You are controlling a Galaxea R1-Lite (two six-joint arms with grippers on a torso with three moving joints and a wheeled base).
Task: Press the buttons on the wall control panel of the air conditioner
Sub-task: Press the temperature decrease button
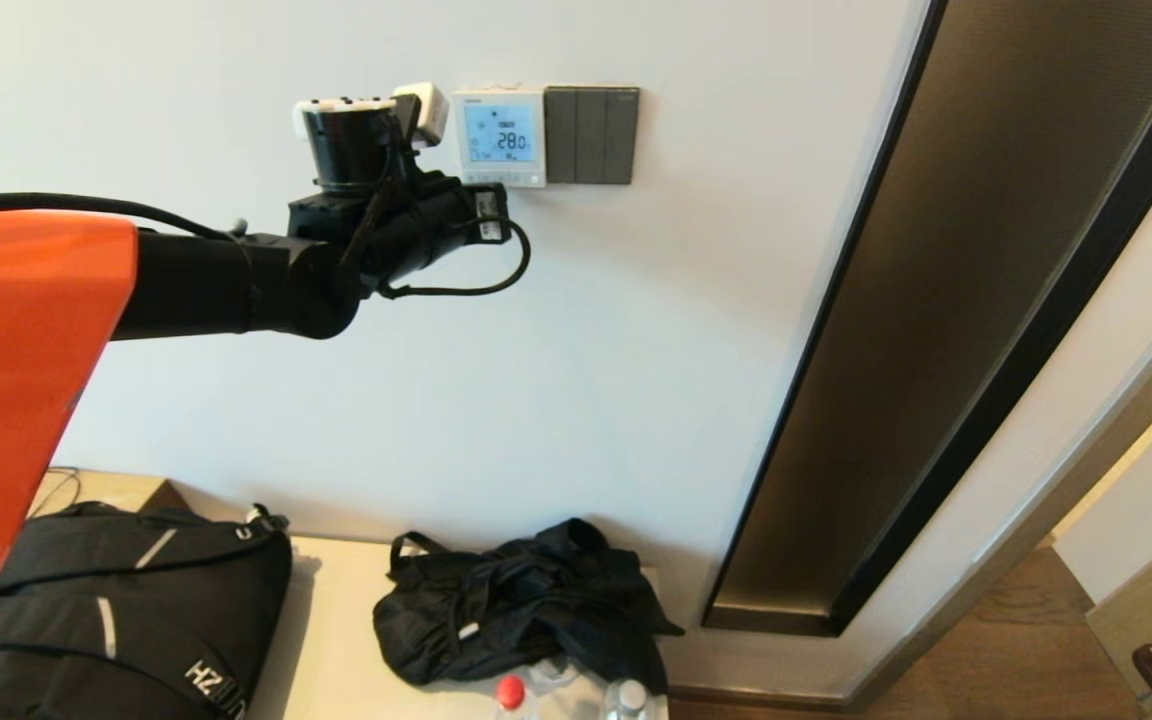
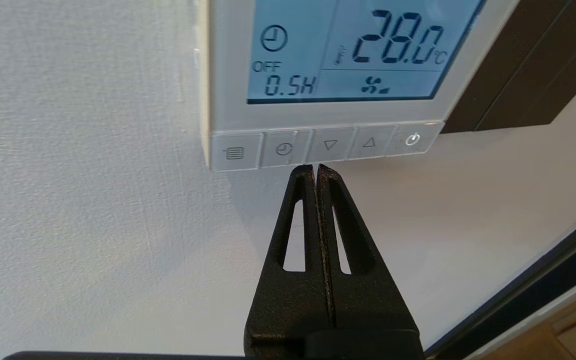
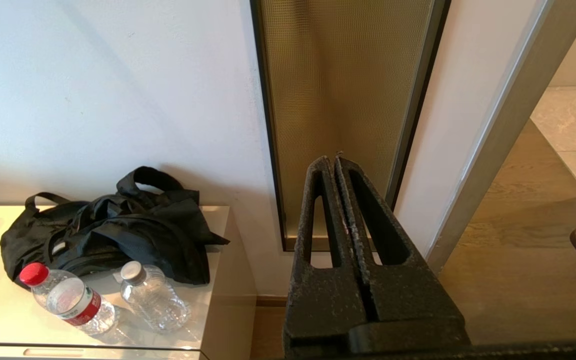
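Note:
The white wall control panel (image 1: 499,135) hangs on the wall, its light blue screen (image 2: 348,50) showing 28.0 °C, OFF and 0.5H. The row of pale grey buttons (image 2: 318,147) runs along its bottom strip (image 1: 499,178). My left gripper (image 2: 314,167) is shut and empty, raised to the wall. Its tips sit just under the strip, at the gap between the clock button (image 2: 284,149) and the down-arrow button (image 2: 330,145); I cannot tell whether they touch. In the head view it (image 1: 494,195) is just below the panel. My right gripper (image 3: 334,160) is shut and empty, held low and far from the panel.
A dark grey three-switch plate (image 1: 591,135) adjoins the panel on the right. A tall dark framed glass strip (image 1: 936,300) runs down the wall further right. Below, a cabinet top (image 1: 336,620) holds a black backpack (image 1: 126,610), a black bag (image 1: 526,610) and two water bottles (image 3: 73,302).

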